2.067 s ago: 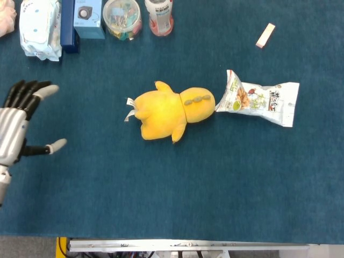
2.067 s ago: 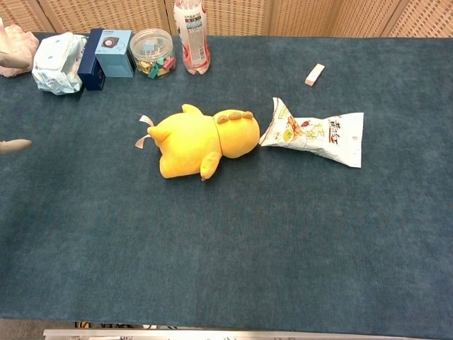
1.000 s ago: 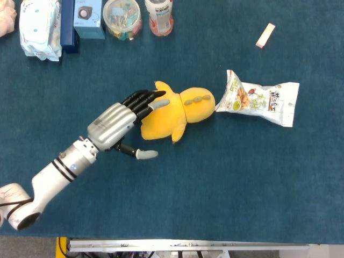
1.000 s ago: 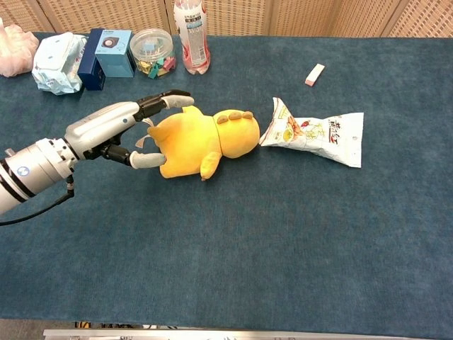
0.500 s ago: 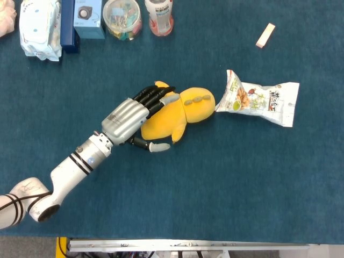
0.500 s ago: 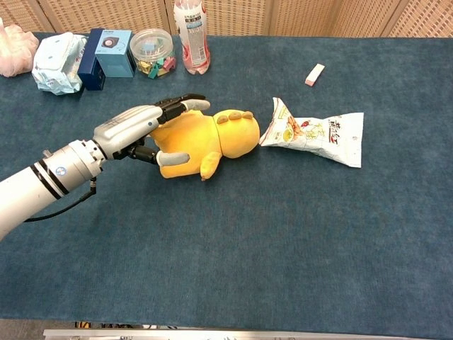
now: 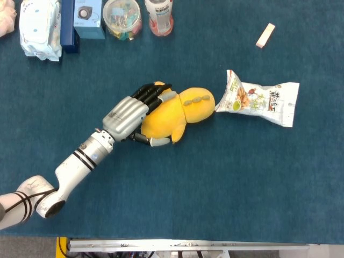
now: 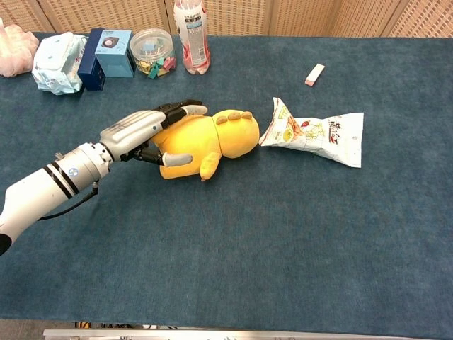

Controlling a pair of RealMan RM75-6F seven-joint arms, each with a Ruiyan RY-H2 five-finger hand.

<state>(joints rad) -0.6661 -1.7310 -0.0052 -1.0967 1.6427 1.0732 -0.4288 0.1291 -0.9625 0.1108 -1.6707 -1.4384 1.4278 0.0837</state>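
A yellow plush toy (image 7: 180, 113) (image 8: 216, 138) lies on its side in the middle of the blue table. My left hand (image 7: 134, 115) (image 8: 145, 134) is open around its rear end: the fingers (image 7: 156, 94) lie over the top of the body and the thumb (image 7: 156, 142) curls under its near side. A snack bag (image 7: 260, 102) (image 8: 315, 138) lies just right of the toy's head, touching it. My right hand shows in neither view.
Along the far edge stand a wipes pack (image 7: 37, 27), a blue box (image 7: 86, 19), a clear tub of clips (image 7: 122, 19) and a pink bottle (image 7: 159, 16). A small pink eraser (image 7: 265, 35) lies far right. A pink item (image 8: 13, 53) sits at the far left.
My left arm came in from the left edge and reached the plush toy's rear. The hand opened wider, and the toy stayed in about the same place.
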